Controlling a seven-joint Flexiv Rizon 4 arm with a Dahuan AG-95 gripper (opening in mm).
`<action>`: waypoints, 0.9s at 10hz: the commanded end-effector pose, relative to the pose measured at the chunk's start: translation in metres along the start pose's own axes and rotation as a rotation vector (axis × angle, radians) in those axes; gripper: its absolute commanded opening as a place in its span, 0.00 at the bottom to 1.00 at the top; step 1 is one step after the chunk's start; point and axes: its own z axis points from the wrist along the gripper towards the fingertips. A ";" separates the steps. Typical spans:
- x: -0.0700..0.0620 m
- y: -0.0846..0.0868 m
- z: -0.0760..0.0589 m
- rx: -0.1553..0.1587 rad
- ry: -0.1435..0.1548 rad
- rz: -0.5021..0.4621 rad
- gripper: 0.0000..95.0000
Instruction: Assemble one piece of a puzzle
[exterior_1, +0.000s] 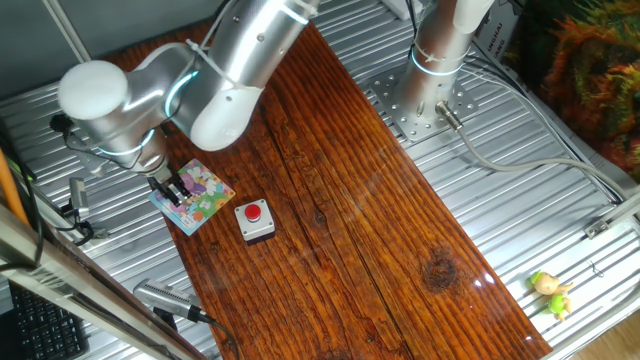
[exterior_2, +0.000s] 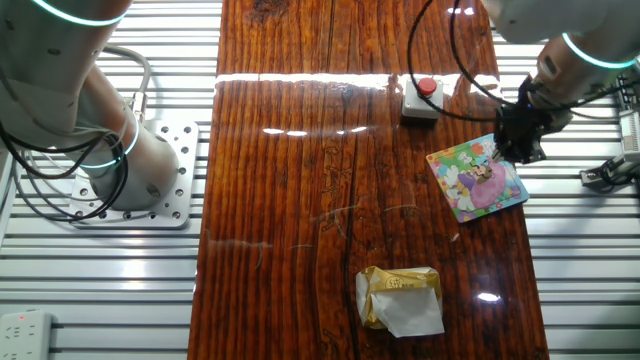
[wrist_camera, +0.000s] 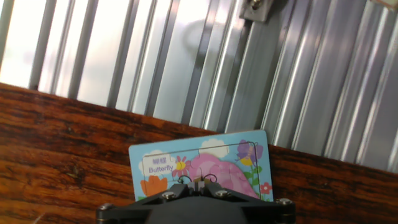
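Observation:
The puzzle is a small pastel cartoon board with a light-blue edge, lying at the edge of the wooden tabletop. It also shows in the other fixed view and in the hand view. My gripper stands low over the board, fingertips at or just above its picture. In the hand view the gripper has its jaws drawn close together with a thin pale sliver between the tips, which looks like the piece seen edge-on. The rest of the piece is hidden.
A small grey box with a red round button sits on the wood just beside the board. A crumpled yellow and white wrapper lies farther along the wood. Ribbed metal surface borders the wood. A small yellow-green toy lies on the metal.

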 end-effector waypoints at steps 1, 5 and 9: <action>0.003 0.004 -0.014 -0.001 -0.004 -0.006 0.00; -0.002 0.006 -0.025 0.004 -0.008 -0.026 0.00; -0.004 0.005 -0.026 0.005 0.004 -0.067 0.00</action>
